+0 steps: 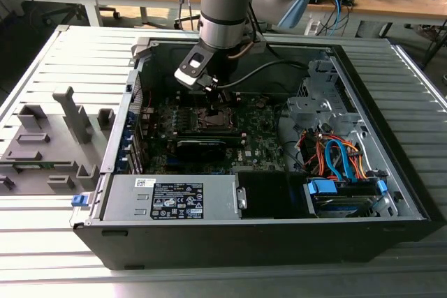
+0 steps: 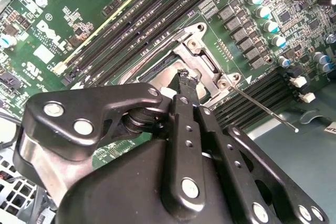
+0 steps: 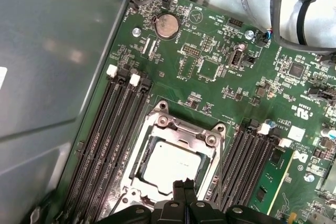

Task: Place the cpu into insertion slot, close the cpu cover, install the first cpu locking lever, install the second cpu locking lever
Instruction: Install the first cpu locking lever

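Starting at the exterior view's left with a grey tray point(image 1: 42, 148) of holders, well apart from the action. On to the open computer case point(image 1: 265, 246), and down into it with the arm point(image 1: 223, 12), straight over the green board point(image 1: 262, 148). Cutting to the gripper point(image 3: 184, 183) in the first wrist view: pinched together at the tips, with nothing seen between them, right at one edge of the chip point(image 3: 170, 165); touching or not, hard to say. Good news there: already lying flat in the socket point(image 3: 137, 169). Probably the cover point(image 3: 185, 131), that silver frame around it, though impossible to call as fully down. Over in the second wrist view, spotting a thin lever point(image 2: 262, 112) sticking out free beside the socket, so not latched. Looks like the cover step in hand. By the look of it, calls for a steady press without nudging the chip, keeping clear of that loose lever. Finishing at the exterior view's right with orange and blue cables point(image 1: 335, 162), well apart.
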Robot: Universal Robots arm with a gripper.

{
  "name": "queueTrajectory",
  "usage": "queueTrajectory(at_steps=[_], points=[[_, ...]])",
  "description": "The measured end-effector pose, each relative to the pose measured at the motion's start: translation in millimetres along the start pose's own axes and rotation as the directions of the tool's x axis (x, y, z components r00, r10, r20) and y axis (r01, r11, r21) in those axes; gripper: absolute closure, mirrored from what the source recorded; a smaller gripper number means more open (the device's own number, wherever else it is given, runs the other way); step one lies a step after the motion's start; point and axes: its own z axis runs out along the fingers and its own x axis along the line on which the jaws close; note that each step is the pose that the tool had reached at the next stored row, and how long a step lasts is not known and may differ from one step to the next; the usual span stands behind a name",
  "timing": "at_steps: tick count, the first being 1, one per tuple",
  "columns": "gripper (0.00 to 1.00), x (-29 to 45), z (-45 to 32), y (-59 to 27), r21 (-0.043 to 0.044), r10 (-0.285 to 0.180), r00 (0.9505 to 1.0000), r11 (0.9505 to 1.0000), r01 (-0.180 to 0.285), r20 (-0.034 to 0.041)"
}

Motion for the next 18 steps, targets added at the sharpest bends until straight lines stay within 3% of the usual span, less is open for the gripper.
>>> queueTrajectory(at_steps=[18], points=[[0.89,0.0,0.0,0.0,-0.0013,-0.097,0.9952,0.9952,0.097,0.0056]])
